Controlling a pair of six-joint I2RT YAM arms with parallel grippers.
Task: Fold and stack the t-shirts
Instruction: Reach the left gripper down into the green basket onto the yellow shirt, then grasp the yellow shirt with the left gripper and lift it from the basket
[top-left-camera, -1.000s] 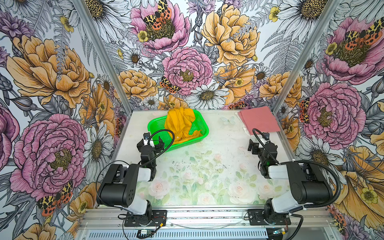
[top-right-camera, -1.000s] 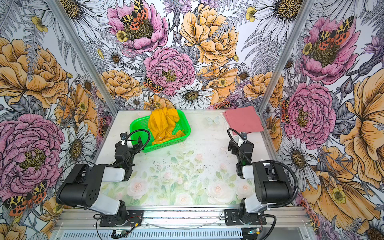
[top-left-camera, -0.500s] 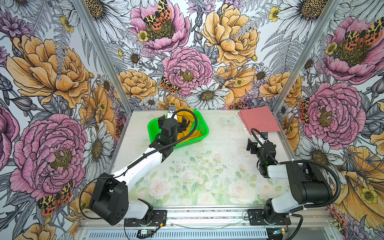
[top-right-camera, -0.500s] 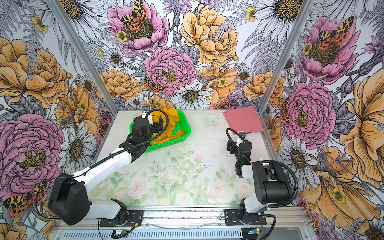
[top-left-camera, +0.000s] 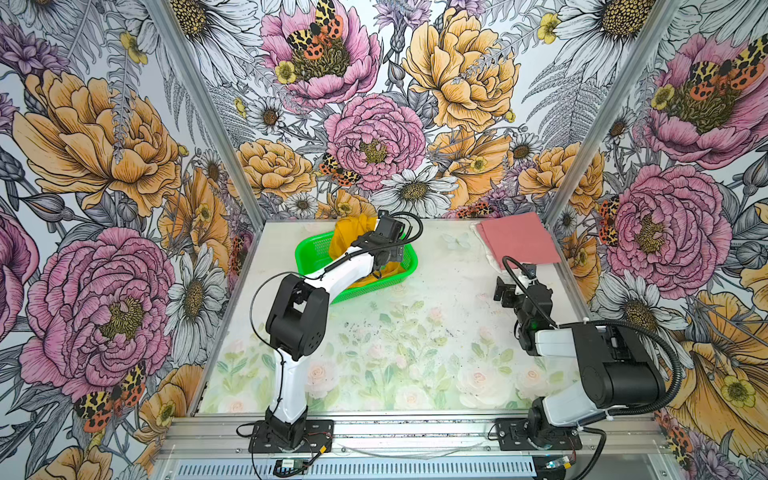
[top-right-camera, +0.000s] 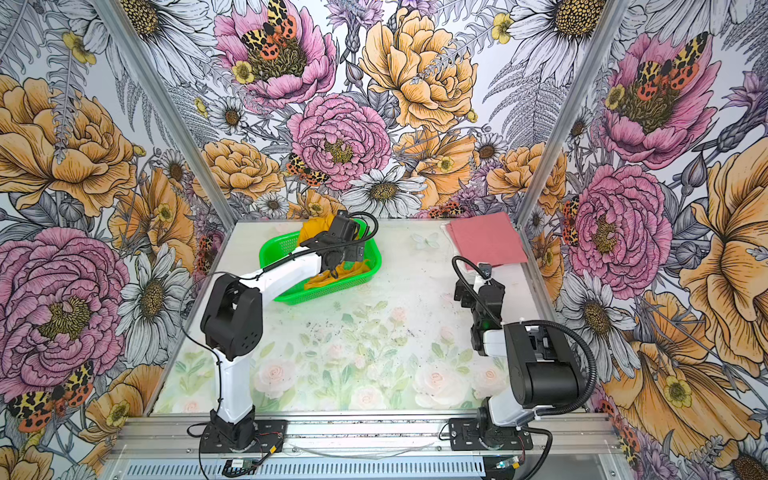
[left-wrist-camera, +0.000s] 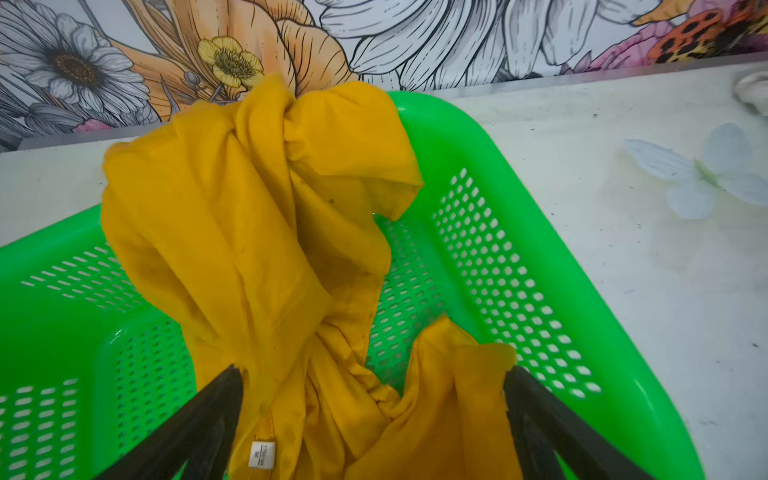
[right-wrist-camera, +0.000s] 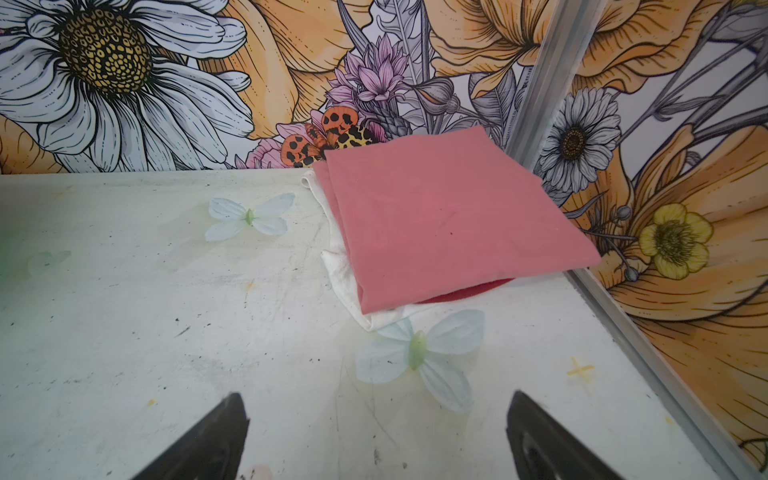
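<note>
Doing now: getting the yellow t-shirt (left-wrist-camera: 249, 249) out of the green basket (left-wrist-camera: 465, 137). I think this is the pick-up step.
Yellow shirt spot: it lies bunched up in the basket, at the far left of the table (right-wrist-camera: 124, 311). Part of it hangs over the far rim.
Left gripper (left-wrist-camera: 372, 372): it is wide open and low over the basket, with a finger on each side of a lump of yellow cloth. It holds nothing yet.
Pink t-shirt (right-wrist-camera: 449, 224): it is folded flat in the far right corner, on top of a white cloth (right-wrist-camera: 340, 266).
Right gripper (right-wrist-camera: 376, 397): it is wide open and empty, over bare table. It is near the pink shirt but not touching it.
Next move: I think the left gripper must dip a bit, close on the cloth by the white tag (left-wrist-camera: 262, 455), then lift it clear of the basket.
Take care: pinch only cloth, not the mesh.
</note>
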